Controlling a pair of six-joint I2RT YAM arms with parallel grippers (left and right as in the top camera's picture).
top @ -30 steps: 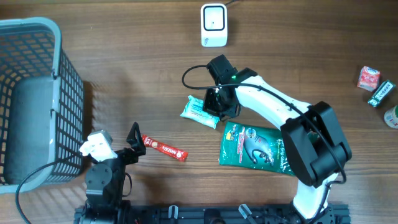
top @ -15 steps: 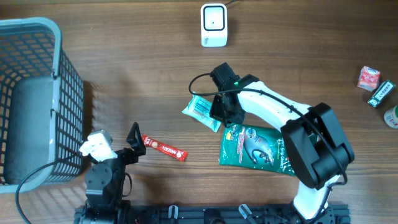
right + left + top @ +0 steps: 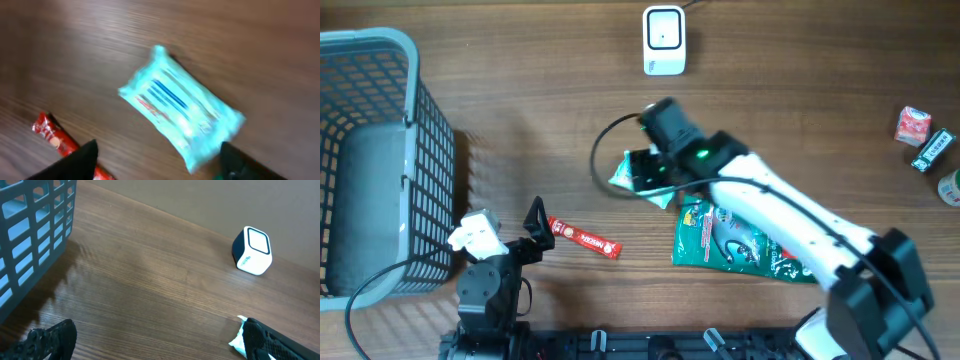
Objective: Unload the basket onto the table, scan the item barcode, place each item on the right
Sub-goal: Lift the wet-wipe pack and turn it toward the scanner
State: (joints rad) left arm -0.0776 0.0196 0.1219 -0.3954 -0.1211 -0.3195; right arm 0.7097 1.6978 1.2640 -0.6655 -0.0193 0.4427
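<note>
- While the left gripper (image 3: 537,226) sits at the lower left of the overhead frame, its jaws stand wide apart and hold nothing. In the left wrist view one fingertip shows at each lower corner, with bare table (image 3: 520,120) between them.
- Red stick sachet (image 3: 584,238): lies flat just to the right of the left gripper, apart from it, slanting down to the right.
- Green pouch (image 3: 705,235): lies flat at lower centre-right, with the right arm crossing over part of it.
- Light blue packet (image 3: 182,107): the task item. It lies flat on the table at the centre of the overhead frame, just up and left of the green pouch. Dark blue lines show on its upper face, but blur prevents reading them.
- Right gripper (image 3: 646,170): positioned directly above the light blue packet. In the right wrist view its fingers (image 3: 75,162) are spread to the lower corners and the packet lies between them, unclamped. Whether the right-hand finger touches the packet's end cannot be told.
- Basket (image 3: 415,90): grey mesh, at the left edge, well apart from the packet.
- Scanner (image 3: 663,40): white unit at top centre, beyond the packet and apart from it.
- Small red carton (image 3: 912,125): near the right edge, well apart from everything else listed.
</note>
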